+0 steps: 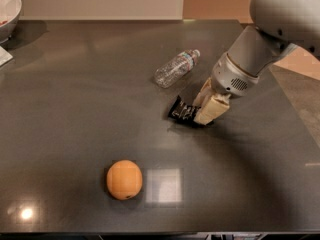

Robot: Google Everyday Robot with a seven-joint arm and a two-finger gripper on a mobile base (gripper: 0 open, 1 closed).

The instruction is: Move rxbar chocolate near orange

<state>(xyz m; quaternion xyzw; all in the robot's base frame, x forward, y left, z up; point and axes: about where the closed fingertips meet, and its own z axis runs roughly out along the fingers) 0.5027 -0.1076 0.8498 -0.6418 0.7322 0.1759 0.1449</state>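
Observation:
The rxbar chocolate, a small black crinkly bar, is right of the table's middle. Its right end sits between the pale fingers of my gripper, which reaches down from the upper right and is shut on it. The bar looks held just above the table, with a shadow under it. The orange rests on the dark table near the front, well to the lower left of the bar and apart from it.
A clear plastic bottle lies on its side just behind the bar. A white bowl stands at the far left corner, with a white scrap beside it. The table's right edge runs close to my arm.

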